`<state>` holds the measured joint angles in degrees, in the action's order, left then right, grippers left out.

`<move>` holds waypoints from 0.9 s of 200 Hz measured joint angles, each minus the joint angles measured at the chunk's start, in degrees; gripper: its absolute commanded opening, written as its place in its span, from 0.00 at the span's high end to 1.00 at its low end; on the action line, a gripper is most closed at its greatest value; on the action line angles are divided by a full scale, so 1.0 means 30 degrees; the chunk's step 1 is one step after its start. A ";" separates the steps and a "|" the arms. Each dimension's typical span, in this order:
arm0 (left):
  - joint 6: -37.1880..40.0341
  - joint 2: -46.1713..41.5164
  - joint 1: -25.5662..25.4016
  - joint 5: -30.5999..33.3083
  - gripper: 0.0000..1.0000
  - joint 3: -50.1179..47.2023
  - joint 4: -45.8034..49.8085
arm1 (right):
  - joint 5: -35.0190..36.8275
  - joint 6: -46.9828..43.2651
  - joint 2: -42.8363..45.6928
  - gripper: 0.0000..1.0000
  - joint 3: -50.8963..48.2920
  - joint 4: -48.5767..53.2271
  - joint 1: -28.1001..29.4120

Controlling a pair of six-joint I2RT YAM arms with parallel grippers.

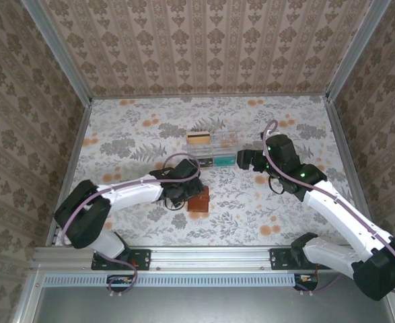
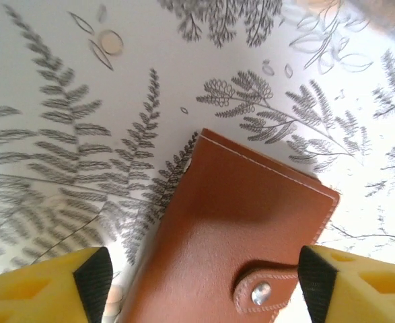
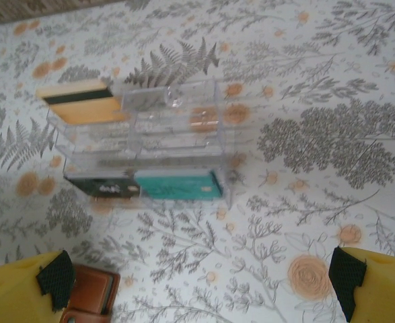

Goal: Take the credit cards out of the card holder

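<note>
L tool (image 2: pixel 204 282) wide open, pads (image 2: pixel 93 279) either side of holder (image 2: pixel 231 229). Holder lies flat on surface (image 2: pixel 62 101), front-centre, snap tab (image 2: pixel 261 293) looks done up. Best bet: close square on the long edges, stay off tab so it can be popped. Box (image 1: pixel 210 148) w/ cards (image 3: pixel 177 185) sits behind. R tool (image 3: pixel 200 282) wide, empty, hovers by box.

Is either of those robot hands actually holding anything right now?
Nothing is held, it seems: the left gripper stands open astride the closed card holder, with a gap on one side, and the right gripper is open and empty.
</note>
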<state>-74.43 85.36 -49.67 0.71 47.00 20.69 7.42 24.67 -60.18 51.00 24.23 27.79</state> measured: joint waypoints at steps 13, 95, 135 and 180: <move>0.0401 -0.1384 0.0627 0.0095 0.02 0.0000 0.0568 | 0.0831 0.0437 -0.0313 0.00 0.0678 0.0860 0.1086; 0.7169 -0.9318 0.8247 -0.1377 0.00 -0.0036 0.5107 | 0.4401 0.4262 -0.7417 0.32 0.4823 0.3723 0.8495; 1.0025 -1.0324 1.0928 -0.3038 0.00 -0.0313 0.6725 | 0.4648 0.6003 -1.2801 0.50 0.8378 0.5712 1.0826; 1.1540 -1.0499 1.1045 -0.3963 0.00 -0.0466 0.7198 | 0.4393 0.6921 -1.6225 0.58 1.0440 0.7351 1.1409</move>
<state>-39.81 53.87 -16.53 -11.18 45.60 42.28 20.60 45.43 -108.86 82.32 46.28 62.02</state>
